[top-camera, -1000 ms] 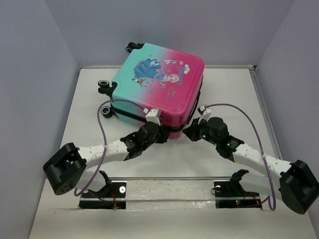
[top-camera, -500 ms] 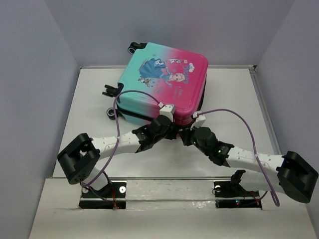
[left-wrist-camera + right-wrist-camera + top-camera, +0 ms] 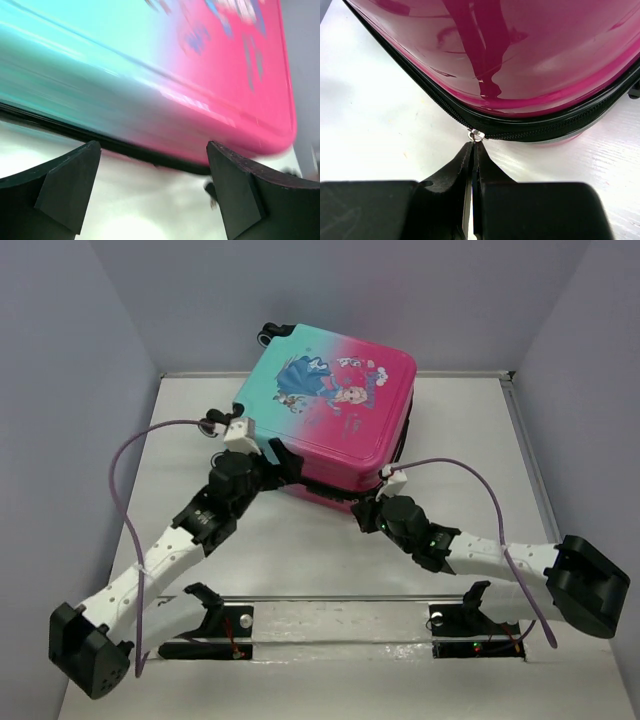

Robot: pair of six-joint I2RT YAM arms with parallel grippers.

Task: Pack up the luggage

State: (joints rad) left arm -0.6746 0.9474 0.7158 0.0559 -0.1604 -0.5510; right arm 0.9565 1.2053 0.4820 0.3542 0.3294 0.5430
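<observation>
Swung over from the near side, the left claw point(image 3: 152, 150) is being held wide open at the teal side of the luggage point(image 3: 330, 400), lying by the far edge of the worktop point(image 3: 460, 440), likely to steady it while the zipper pull point(image 3: 476, 135) is being pinched tight by the right claw point(image 3: 471, 150).

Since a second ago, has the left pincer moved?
Yes. The left pincer has swung left, toward the left wall, and now sits by the luggage's teal corner.

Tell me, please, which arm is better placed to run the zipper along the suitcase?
Right. The right hand is shut on the zipper pull at the pink edge of the suitcase; the left hand is open by the teal side, gripping nothing.
</observation>
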